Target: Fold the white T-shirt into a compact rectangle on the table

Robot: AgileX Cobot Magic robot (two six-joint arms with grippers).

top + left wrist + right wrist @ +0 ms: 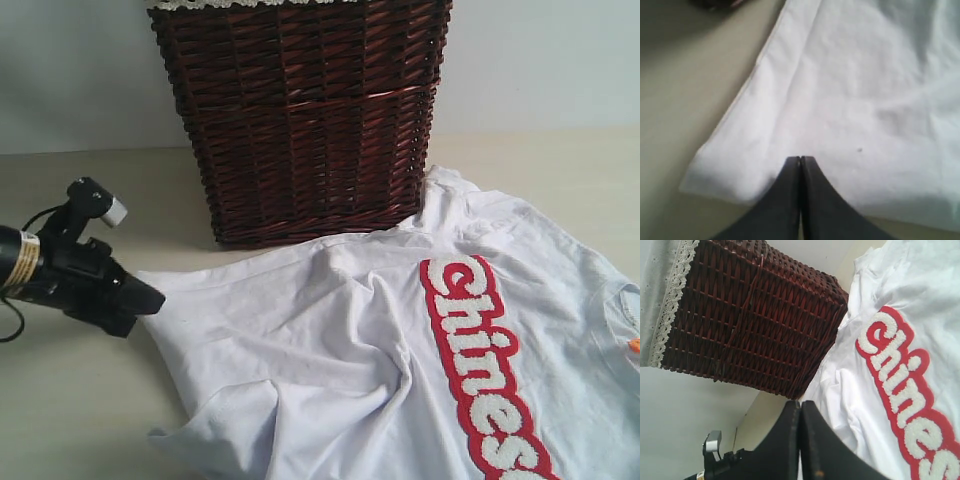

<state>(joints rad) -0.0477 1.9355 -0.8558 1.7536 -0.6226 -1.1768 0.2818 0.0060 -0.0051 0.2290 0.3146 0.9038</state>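
Note:
The white T-shirt (340,360) lies rumpled on the table (70,410), with its red band and fuzzy "Chinese" lettering (485,365) running toward the front right. My left gripper (155,298) is shut at the shirt's left hem corner. In the left wrist view its tips (800,159) meet over the white cloth (850,100) with nothing pinched between them. My right gripper (800,403) is shut and holds nothing, raised beside the shirt (860,390) and its lettering (900,390). The exterior view does not show it.
A dark brown wicker basket (305,120) stands at the back, touching the shirt's far edge; its white lace trim (672,295) lines the rim. A small orange spot (634,344) shows at the collar. Bare table (680,100) lies left of the shirt.

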